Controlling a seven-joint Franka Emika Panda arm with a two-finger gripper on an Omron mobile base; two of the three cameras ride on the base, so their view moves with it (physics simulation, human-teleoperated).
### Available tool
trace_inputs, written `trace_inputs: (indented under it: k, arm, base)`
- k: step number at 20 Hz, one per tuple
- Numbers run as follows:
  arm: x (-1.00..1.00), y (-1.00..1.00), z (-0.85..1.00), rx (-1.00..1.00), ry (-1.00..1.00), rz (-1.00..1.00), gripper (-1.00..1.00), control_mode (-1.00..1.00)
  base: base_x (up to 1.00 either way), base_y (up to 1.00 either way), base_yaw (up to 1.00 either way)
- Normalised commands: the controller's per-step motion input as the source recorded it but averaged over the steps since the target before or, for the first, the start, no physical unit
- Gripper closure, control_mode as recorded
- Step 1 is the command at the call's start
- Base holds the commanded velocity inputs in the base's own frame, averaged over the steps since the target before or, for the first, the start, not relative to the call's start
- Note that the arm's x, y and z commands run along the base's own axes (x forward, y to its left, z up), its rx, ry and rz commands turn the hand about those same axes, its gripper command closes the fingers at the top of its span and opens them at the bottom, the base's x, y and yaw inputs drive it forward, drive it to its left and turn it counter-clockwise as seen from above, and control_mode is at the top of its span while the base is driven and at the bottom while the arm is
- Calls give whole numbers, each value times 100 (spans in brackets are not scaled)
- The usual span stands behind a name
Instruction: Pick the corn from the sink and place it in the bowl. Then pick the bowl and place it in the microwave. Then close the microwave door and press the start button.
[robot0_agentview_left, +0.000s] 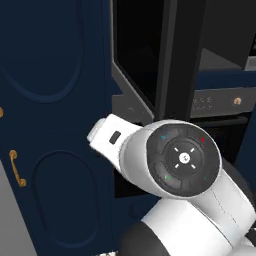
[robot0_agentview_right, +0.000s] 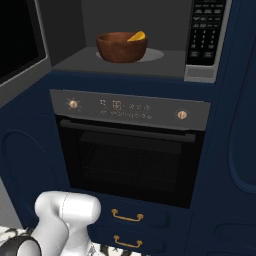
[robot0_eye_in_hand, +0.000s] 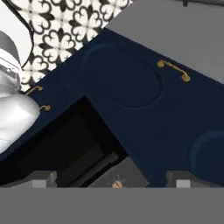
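**A:** Where do things stand?

**B:** The round, deep reddish-brown wooden bowl (robot0_agentview_right: 121, 47) sits inside the wide grey-framed microwave (robot0_agentview_right: 200, 74), on the cavity floor, with the slim yellow-orange corn (robot0_agentview_right: 136, 36) resting in it against the right rim. So I judge the remaining work to be shutting the door and pressing start.

**A:** And the door?

**B:** The large black glass microwave door (robot0_agentview_left: 175, 55) stands swung open at the left, showing its thick dark edge in the left base view.

**A:** The gripper?

**B:** In the hand view the gripper (robot0_eye_in_hand: 111, 179) shows two small grey fingertips (robot0_eye_in_hand: 40, 178) well apart, spread and holding nothing. It looks down across a navy cabinet door with a brass handle (robot0_eye_in_hand: 174, 69).

**A:** What could go wrong?

**B:** The hand sits raised, beside the outer face of the open microwave door, near its lower edge. If the arm sweeps up carelessly it could catch the door's edge from the wrong side, or push too weakly and leave the door ajar. A badly aimed reach could also miss the start button on the keypad panel (robot0_agentview_right: 206, 31).

**A:** What does each view add?

**B:** The right base view gives the bowl, corn and keypad; the left base view gives the open door's edge and the arm's white wrist (robot0_agentview_left: 150, 155); the hand view gives the finger spread.
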Motion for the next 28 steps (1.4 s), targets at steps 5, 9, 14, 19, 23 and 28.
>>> trace_inputs:
  k: [5,9,14,19,23,28]
  arm:
    - [63,-52,-41,-5,-1,-41,-100,-100]
    - [46,-81,-5,0,0,-38,-100,-100]
    - [0,-100,37,0,-11,-6,-100,-100]
    - [15,-100,48,0,-13,0,-100,-100]
    - [67,-100,26,0,-3,0,-100,-100]
    - [100,-100,3,0,0,0,-100,-100]
  base:
    - [0,0,0]
    - [0,0,0]
    - [0,0,0]
    - [0,0,0]
    - [0,0,0]
    - [0,0,0]
